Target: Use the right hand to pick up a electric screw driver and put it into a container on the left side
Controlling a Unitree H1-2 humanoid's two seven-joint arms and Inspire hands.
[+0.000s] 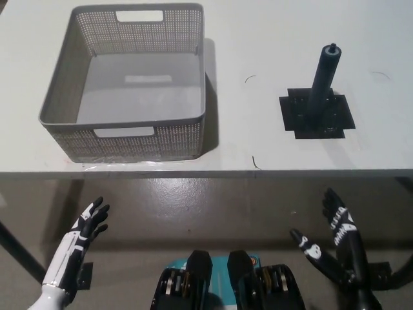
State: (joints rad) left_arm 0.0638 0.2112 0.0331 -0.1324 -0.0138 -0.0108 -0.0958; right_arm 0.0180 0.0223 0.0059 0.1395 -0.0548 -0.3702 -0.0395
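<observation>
Colours as I read them from the head camera. Table (271,39): flat off-white, faint dark scuffs. Basket (122,139) at ten o'clock: mid-grey, walls in a fine perforated weave pattern, smooth paler grey floor. Upright post (324,77) at two o'clock: dark slate grey, on a black mat (335,115). Left hand (87,226) at seven o'clock: white with black fingers. Right hand (332,236) at five o'clock: black with white markings. Floor (213,206): dull olive-grey.
</observation>
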